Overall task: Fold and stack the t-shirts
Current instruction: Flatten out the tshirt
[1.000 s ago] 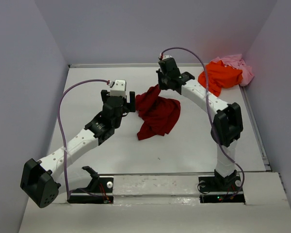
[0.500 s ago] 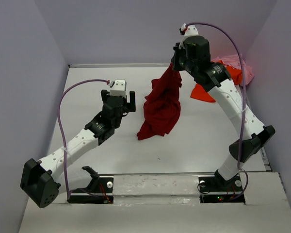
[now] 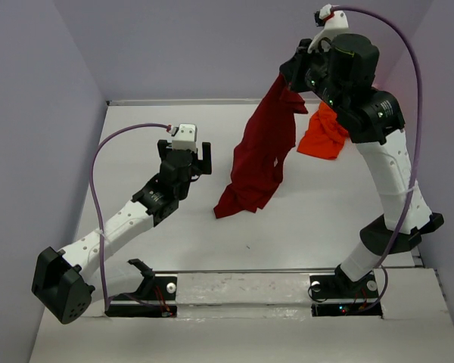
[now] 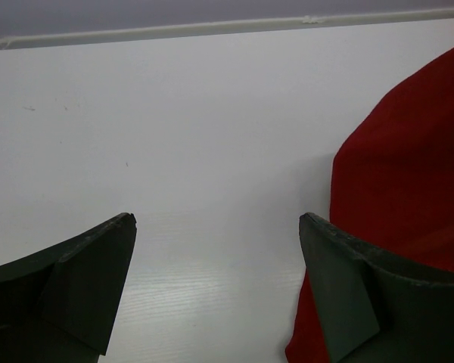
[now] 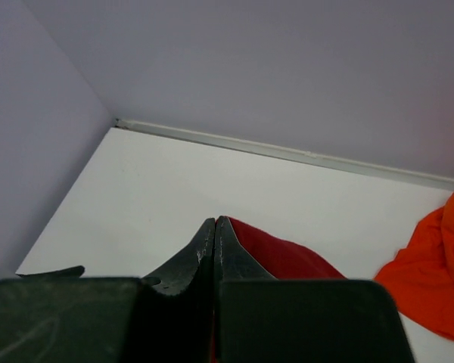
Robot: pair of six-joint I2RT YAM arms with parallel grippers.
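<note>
The left tool (image 4: 216, 227) is spread wide and empty, well above the bench (image 3: 136, 136), just left of the dark red t-shirt (image 3: 257, 159). The raised right tool (image 5: 214, 223) pinches that shirt's top edge, and its hem trails on the bench. The bright orange t-shirt (image 3: 324, 136) lies behind it.

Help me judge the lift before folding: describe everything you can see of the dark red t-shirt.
The dark red t-shirt is soft, matte cloth, plain, with no print showing. It hangs stretched and rumpled from the shut right claw, which pinches its top edge high above the table. Its lower end seems to rest bunched on the table, beside the open left claw.
</note>
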